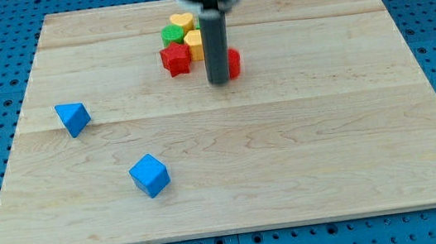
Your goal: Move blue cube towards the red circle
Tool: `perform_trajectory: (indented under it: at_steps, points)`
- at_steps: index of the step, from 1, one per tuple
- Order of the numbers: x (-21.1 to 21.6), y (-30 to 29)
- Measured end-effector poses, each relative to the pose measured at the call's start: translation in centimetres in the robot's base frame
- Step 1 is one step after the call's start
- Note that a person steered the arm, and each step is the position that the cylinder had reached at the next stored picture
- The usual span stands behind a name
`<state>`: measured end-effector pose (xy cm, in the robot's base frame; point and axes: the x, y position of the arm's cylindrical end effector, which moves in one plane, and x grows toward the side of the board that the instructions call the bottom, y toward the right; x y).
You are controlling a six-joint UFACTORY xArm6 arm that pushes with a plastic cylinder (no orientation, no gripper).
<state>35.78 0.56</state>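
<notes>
The blue cube (150, 175) lies on the wooden board in the lower left part of the view. The red circle (233, 62) sits near the view's top centre, partly hidden behind my rod. My tip (219, 82) rests on the board just left of and touching or nearly touching the red circle, far up and right of the blue cube.
A red star (176, 59), a green block (172, 35), a yellow heart (181, 21) and a yellow block (195, 45) cluster left of the rod. A blue triangle (73, 118) lies at the left. The wooden board (329, 142) ends in blue pegboard on all sides.
</notes>
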Motion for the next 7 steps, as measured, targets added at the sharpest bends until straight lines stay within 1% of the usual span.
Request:
perform_trajectory:
  at_steps: [1, 2, 3, 4, 5, 6, 7]
  points:
    - [5.1, 6.5]
    - [3.1, 11.0]
    - [10.8, 13.2]
    - [22.6, 8.8]
    - [25.3, -4.2]
    - [21.2, -10.3]
    - [19.2, -8.2]
